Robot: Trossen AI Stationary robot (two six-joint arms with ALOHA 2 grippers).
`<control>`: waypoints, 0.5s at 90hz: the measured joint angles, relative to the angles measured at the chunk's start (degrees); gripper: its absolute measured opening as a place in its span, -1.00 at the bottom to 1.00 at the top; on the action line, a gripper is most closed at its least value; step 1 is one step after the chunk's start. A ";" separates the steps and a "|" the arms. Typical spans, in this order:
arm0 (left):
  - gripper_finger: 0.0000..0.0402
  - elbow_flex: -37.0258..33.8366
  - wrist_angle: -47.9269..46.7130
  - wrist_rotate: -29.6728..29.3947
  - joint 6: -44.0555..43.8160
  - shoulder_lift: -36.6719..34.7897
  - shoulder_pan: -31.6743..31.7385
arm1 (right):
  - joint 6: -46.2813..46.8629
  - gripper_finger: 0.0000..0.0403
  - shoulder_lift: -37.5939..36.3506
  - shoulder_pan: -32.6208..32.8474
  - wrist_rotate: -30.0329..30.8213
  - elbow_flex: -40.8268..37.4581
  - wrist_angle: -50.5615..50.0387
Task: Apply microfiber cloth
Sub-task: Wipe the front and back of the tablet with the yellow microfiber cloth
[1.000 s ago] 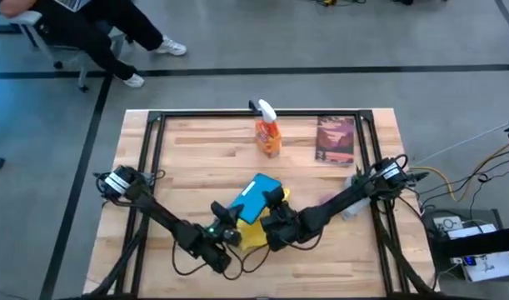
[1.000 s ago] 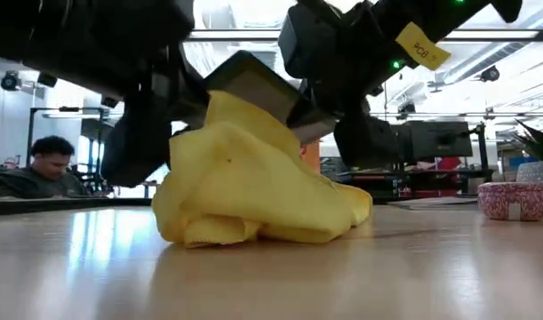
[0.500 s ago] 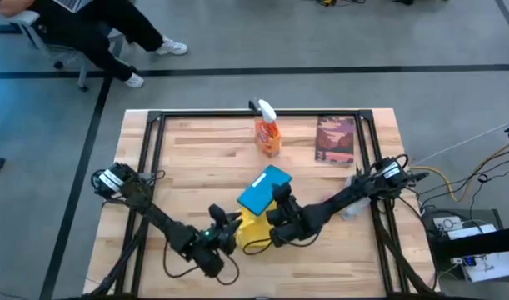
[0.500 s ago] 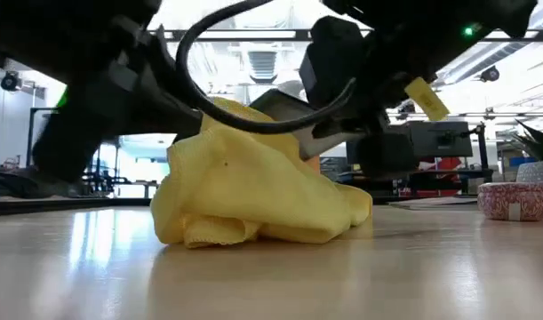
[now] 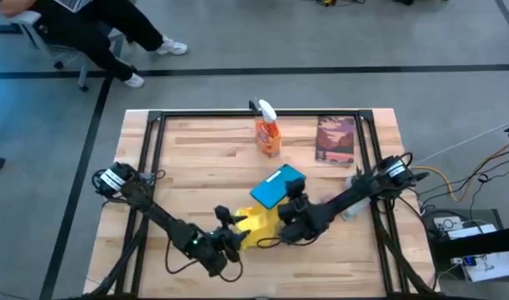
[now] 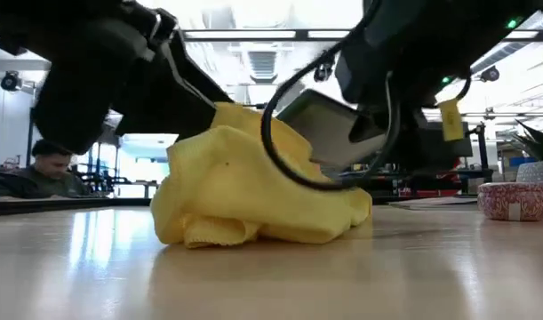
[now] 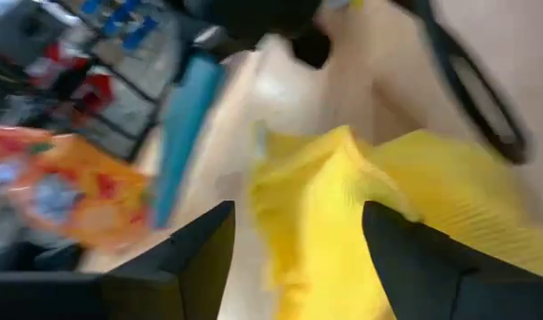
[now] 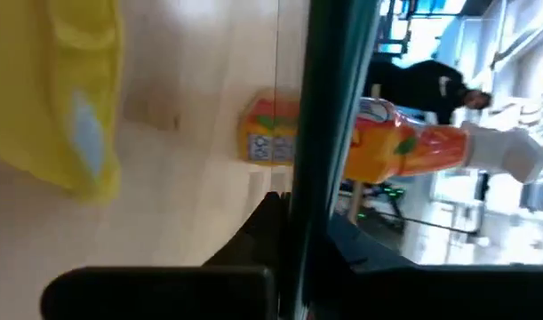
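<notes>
Two arms meet near the counter's (image 5: 196, 142) near-middle. The rest stands well apart: orange spray bottle (image 5: 267, 133) at far centre, book (image 5: 335, 139) far right.

Tablet (image 5: 278, 186): held by the right gripper (image 5: 297, 202), fingers clamped on its near edge. Lifted and tilted off the wood; top face reads blue from above. Long axis runs near-left to far-right, free end toward the far right. In the low view it hangs over the cloth's right side.

Yellow cloth (image 5: 255, 226): a crumpled heap on the counter, just near-left of the tablet, between the two grippers. No clean long axis; the mound spreads left to right in the low view, with a peak left of centre and a lower lobe to the right.

Left gripper (image 5: 230, 236): at the cloth's left edge, fingers spread wide, not closed on fabric. Its wrist view shows yellow folds between the fingers (image 7: 182, 267).

Step, as judged: tablet presented, cloth not yet gripped. Wiping has not begun.

Next move calls for closing the left fingers on a thick fold, lifting, then laying it flat on the screen. Risk: pinching one thin layer and trailing the heap.
</notes>
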 joint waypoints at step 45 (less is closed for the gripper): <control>-0.03 0.13 6.83 18.03 -0.63 7.37 6.89 | 1.77 -0.96 -0.27 5.39 -0.51 0.20 -0.50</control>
